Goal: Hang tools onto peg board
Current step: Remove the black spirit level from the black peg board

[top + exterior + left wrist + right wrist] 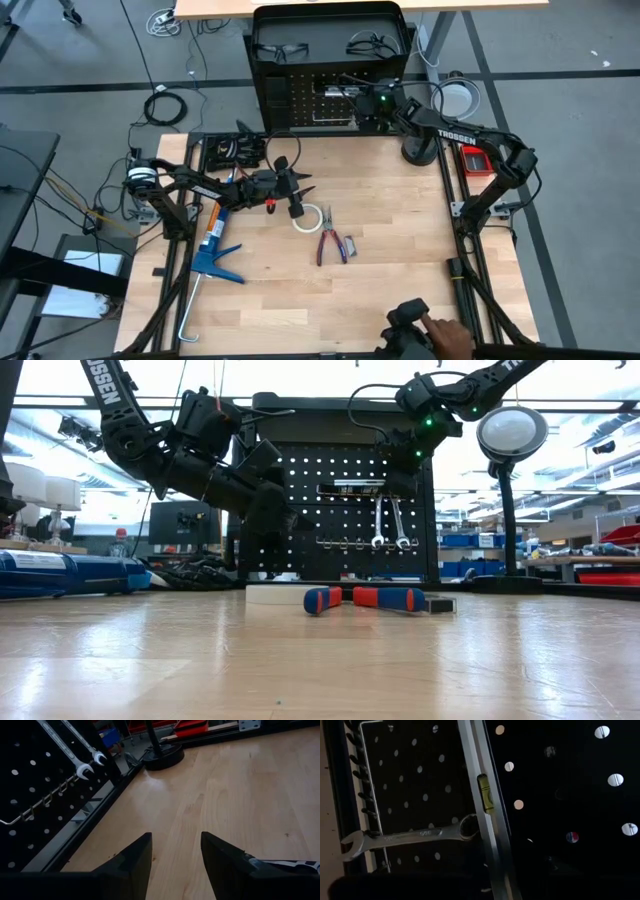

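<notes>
The peg board [300, 95] stands upright at the table's far edge. Two silver wrenches [388, 522] hang from its hooks, and two safety glasses [280, 48] lie on top of its frame. My right gripper [402, 472] is up at the board, shut on the right end of the silver bar [350, 488]. Red-handled pliers [328, 238] and a white tape roll [308, 218] lie on the table's middle. My left gripper [175, 862] hovers open above the table beside the roll, with nothing between its fingers. My right gripper has the silver bar by its right end [385, 487], coming at the board from the table's right and slanting slightly down. The bar lies level against the board above the wrenches, its pale vial [486, 795] showing. The fingers themselves are hidden in the dark.
A blue caulking gun [212, 250] lies at the table's left. A round lamp [458, 98] stands on a black base [420, 152] at the far right. A small grey item [349, 245] lies by the pliers. A person's hand [448, 335] shows at the near edge.
</notes>
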